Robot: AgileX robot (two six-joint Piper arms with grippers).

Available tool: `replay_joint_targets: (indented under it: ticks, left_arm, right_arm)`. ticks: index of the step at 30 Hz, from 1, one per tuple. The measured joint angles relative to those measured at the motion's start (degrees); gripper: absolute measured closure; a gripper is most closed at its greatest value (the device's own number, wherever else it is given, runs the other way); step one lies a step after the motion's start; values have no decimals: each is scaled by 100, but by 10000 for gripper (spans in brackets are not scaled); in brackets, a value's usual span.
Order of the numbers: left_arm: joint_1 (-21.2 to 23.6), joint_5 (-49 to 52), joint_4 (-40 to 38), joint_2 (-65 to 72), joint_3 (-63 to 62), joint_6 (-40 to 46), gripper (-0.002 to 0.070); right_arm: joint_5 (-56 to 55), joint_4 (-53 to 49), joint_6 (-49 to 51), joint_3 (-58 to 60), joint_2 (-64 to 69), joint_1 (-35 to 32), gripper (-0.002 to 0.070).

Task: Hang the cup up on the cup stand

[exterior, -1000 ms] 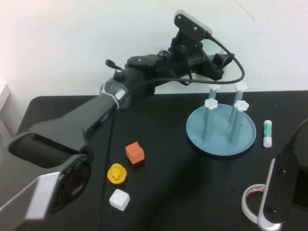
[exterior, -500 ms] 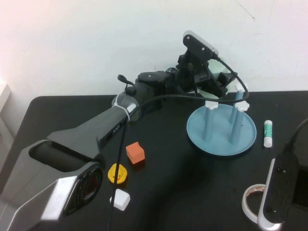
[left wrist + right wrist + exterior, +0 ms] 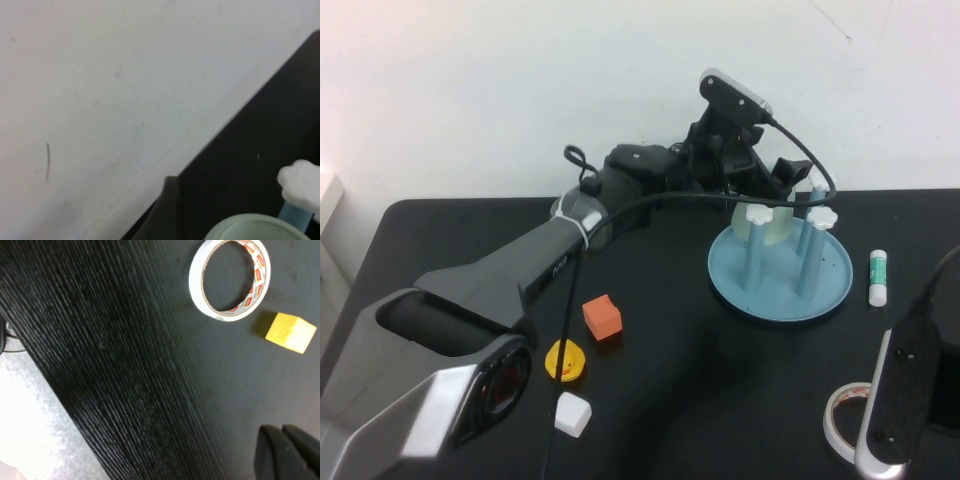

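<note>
Reaching from the high view: my left gripper [image 3: 782, 180] hangs over the back pegs of the cup stand [image 3: 825, 290], jaws spread wide, nothing clamped; the cup [image 3: 767, 228] sits inverted on a rear peg. A second ago no cup showed there. It looks light, stiff and slick: I'd grip mid-wall. Left wrist view: cup rim [image 3: 250, 227] beside a white cap [image 3: 301, 181]. Right wrist view: my right gripper [image 3: 288, 452] pinched shut, empty, near a tape roll [image 3: 229, 280].

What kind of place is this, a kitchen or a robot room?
Probably a robot test bench, not a kitchen. A black table against a bare white wall holds practice props: a cup stand, a rubber duck, toy cubes and tape, with robot arms over them.
</note>
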Motion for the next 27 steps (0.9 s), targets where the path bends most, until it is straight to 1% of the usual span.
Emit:
replay_joint_targets:
  ticks: [3, 6, 9, 11, 12, 13, 14, 16, 18, 20, 23, 25, 27]
  left_arm:
    - [11, 164, 1187, -267, 0, -1004, 6]
    - [35, 574, 2576, -735, 0, -2117, 95]
    - [109, 1268, 4066, -1303, 0, -3206, 258]
    - [206, 1844, 4920, -1725, 0, -3820, 405]
    - [256, 2089, 5227, -1897, 0, -4051, 483]
    - [324, 2383, 5579, -2111, 0, -4317, 550]
    - [394, 2643, 5912, -2333, 0, -4555, 594]
    - [490, 2976, 6480, -2803, 0, -4941, 638]
    - [557, 3067, 7024, -3303, 109, -5253, 657]
    - [581, 3027, 7408, -3945, 335, -5457, 667]
    - [581, 2891, 7744, -4908, 863, -5620, 673]
    - [581, 2771, 7998, -5606, 1311, -5775, 674]
    - [571, 2583, 8438, -6316, 1934, -6000, 675]
  right_arm:
    - [0, 0, 0, 0, 0, 0, 676]
    - [0, 0, 0, 0, 0, 0, 676]
    - [0, 0, 0, 0, 0, 0, 676]
    - [0, 0, 0, 0, 0, 0, 676]
    - [0, 0, 0, 0, 0, 0, 676]
    - [0, 0, 0, 0, 0, 0, 676]
    - [0, 0, 0, 0, 0, 0, 676]
    - [0, 0, 0, 0, 0, 0, 676]
    - [0, 0, 0, 0, 0, 0, 676]
    - [0, 0, 0, 0, 0, 0, 676]
    - [0, 0, 0, 0, 0, 0, 676]
    - [0, 0, 0, 0, 0, 0, 676]
    - [0, 0, 0, 0, 0, 0, 676]
